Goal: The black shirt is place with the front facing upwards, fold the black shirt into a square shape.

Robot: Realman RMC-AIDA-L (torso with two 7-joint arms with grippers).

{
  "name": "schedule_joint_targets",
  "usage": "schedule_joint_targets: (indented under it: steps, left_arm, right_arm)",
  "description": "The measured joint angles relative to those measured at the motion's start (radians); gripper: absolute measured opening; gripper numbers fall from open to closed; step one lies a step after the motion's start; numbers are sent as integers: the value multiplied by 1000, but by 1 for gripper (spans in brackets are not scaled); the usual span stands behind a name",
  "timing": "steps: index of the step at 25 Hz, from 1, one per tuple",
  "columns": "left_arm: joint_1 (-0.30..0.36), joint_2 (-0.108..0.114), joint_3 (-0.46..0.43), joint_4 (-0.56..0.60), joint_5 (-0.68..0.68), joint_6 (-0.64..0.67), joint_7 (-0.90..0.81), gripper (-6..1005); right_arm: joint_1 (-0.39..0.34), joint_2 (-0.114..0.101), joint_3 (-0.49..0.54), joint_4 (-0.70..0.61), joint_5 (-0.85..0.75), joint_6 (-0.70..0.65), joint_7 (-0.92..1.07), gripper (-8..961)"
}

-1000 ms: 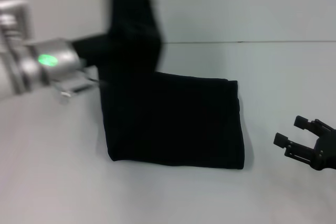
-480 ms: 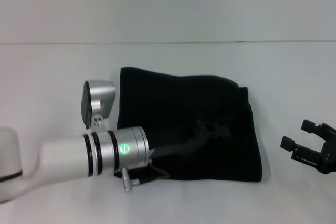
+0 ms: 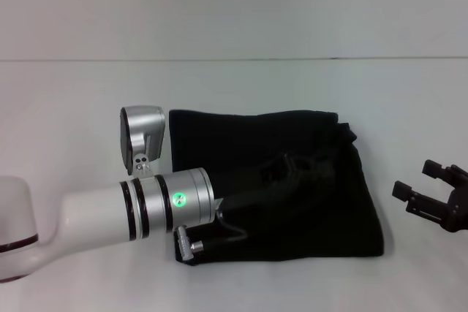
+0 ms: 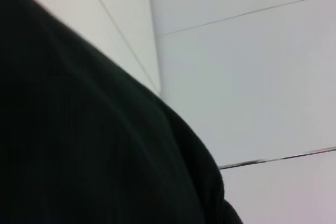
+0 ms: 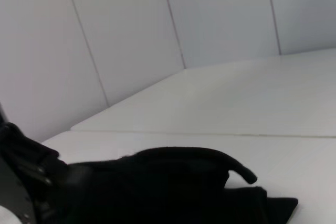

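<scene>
The black shirt [image 3: 322, 217] lies folded into a rough rectangle on the white table [image 3: 88, 107]; its lettering and neck label are hidden. My left arm reaches across it from the lower left. My left gripper [image 3: 292, 169] sits low on the shirt's middle, shut on a bunched ridge of cloth. Black cloth [image 4: 79, 129] fills most of the left wrist view. The right wrist view shows the shirt [image 5: 157, 187] with a raised hump. My right gripper [image 3: 415, 179] is open and empty, parked over the table to the right of the shirt.
The white table runs back to a white panelled wall [image 3: 234, 5]. My left arm's silver and white forearm [image 3: 146, 206] covers part of the shirt's left edge. Bare table lies between the shirt's right edge and my right gripper.
My left gripper swung the raised shirt part down and over to the right, laying it on the rest. The shirt's right edge has since shifted further right. The right gripper has barely moved.
</scene>
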Motion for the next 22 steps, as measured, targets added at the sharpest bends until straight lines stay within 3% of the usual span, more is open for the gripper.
schedule_joint_targets:
  steps: [6, 22]
  left_arm:
    - [-1, 0, -49, 4, 2, 53, 0, 48]
    - [-6, 0, -66, -150, 7, 0, 161, 67]
  right_arm:
    - [7, 5, 6, 0, 0, 17, 0, 935]
    - [12, 11, 67, 4, -1, 65, -1, 935]
